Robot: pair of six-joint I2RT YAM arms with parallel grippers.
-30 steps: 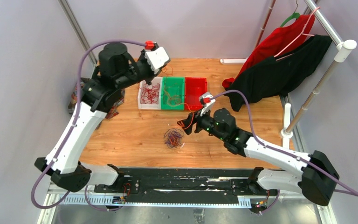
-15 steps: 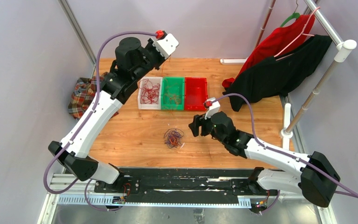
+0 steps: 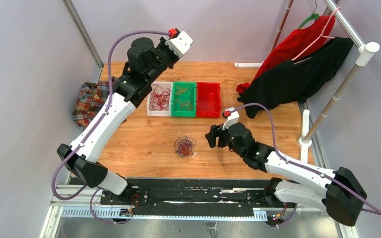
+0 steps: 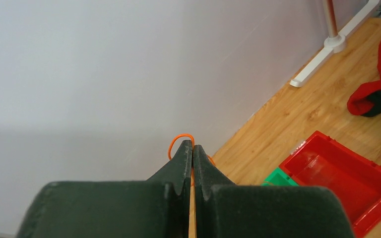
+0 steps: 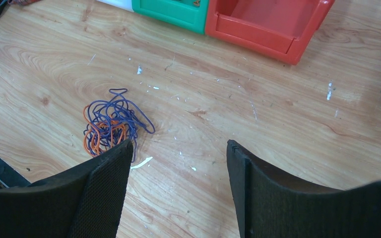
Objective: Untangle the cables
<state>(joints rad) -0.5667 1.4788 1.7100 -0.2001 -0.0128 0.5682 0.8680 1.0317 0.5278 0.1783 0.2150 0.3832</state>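
From above, a small knot (image 3: pixel 184 147) of thin purple, orange and red cables lay on the wooden table (image 3: pixel 139 144), in front of three plastic bins: a white bin (image 3: pixel 149 106) holding red strands, a green bin (image 3: pixel 183 114) and a red bin (image 3: pixel 209 99). The left arm (image 3: pixel 99 124) reached high over them. The right gripper (image 3: pixel 211 136) hung just right of the knot.

Through the left wrist's camera, the left gripper (image 4: pixel 192 148) was clenched on a thin orange cable (image 4: pixel 181 135), its loop poking above the tips.

From the right wrist, the jaws stood spread and empty over bare wood. These wires looked light, limp and springy. I'd pinch one outlying purple loop, not the middle, or the whole clump would drag along.
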